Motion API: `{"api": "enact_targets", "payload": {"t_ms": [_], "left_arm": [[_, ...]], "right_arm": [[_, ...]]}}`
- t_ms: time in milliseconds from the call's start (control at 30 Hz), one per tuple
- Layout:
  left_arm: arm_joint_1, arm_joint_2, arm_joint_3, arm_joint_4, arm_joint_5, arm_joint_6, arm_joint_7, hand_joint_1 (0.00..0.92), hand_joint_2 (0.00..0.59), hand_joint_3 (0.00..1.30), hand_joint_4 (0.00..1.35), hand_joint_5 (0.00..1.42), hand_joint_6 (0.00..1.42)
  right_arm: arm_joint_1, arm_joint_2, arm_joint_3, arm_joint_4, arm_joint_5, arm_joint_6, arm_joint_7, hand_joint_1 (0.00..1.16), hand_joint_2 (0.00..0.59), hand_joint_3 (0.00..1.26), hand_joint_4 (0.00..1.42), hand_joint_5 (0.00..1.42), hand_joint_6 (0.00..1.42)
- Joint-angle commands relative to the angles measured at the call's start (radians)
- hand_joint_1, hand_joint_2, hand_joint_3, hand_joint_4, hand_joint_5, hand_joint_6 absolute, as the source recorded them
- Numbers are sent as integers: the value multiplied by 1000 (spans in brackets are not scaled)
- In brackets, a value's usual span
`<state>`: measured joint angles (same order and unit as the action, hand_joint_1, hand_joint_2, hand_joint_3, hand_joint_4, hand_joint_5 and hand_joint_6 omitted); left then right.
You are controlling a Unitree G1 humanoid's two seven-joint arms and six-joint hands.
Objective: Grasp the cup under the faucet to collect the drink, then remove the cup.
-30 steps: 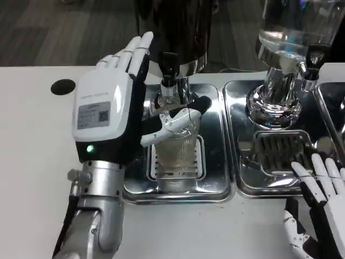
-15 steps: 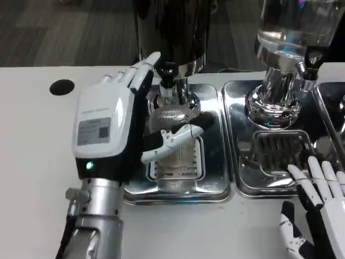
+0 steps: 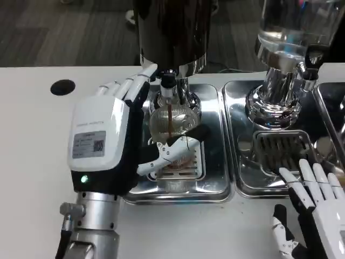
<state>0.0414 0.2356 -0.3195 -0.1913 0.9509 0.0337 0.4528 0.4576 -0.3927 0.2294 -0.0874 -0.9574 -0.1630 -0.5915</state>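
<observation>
The left hand [image 3: 110,141] works the faucet's lever with a fingertip, its thumb held across the front of the clear ribbed cup and its other fingers [image 3: 129,86] reaching up along the cup's left side. The cup stands on the slotted grate [image 3: 178,168] directly under the faucet [image 3: 167,85], and a thin brown stream [image 3: 169,123] runs from the faucet down into it. The faucet belongs to a dark, shiny dispenser [image 3: 172,29] standing just behind the cup, and grate and cup sit in a polished steel drip tray [image 3: 211,181].

To the right of the faucet stands a second dispenser with a clear vessel [image 3: 299,24] on a chrome base [image 3: 274,102], over its own drip tray [image 3: 245,186] and slotted grate [image 3: 281,152]. A black round mark [image 3: 63,87] lies on the white table [image 3: 32,156] well to the left of the faucet.

The right hand [image 3: 312,213] is far to the right of the faucet at the near edge of the second tray, fingers spread apart and holding nothing, its fingertips [image 3: 304,167] over the front of that grate.
</observation>
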Motion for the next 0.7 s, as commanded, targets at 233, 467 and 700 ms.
{"api": "enact_targets", "payload": {"t_ms": [233, 467, 700], "left_arm": [[29, 6, 1, -4, 27, 22, -24, 0, 64, 370, 321, 409, 347], [49, 1, 7, -1, 27, 20, -13, 0, 64, 364, 319, 409, 349], [49, -6, 9, 3, 27, 7, -4, 0, 64, 365, 318, 409, 350]], "right_arm": [[-7, 2, 5, 11, 6, -12, -20, 228, 568, 173, 0, 0, 32], [-24, -1, 5, 31, 12, -18, -12, 229, 568, 168, 0, 0, 32], [-14, -3, 0, 4, 3, -9, -5, 230, 568, 166, 0, 0, 32]]}}
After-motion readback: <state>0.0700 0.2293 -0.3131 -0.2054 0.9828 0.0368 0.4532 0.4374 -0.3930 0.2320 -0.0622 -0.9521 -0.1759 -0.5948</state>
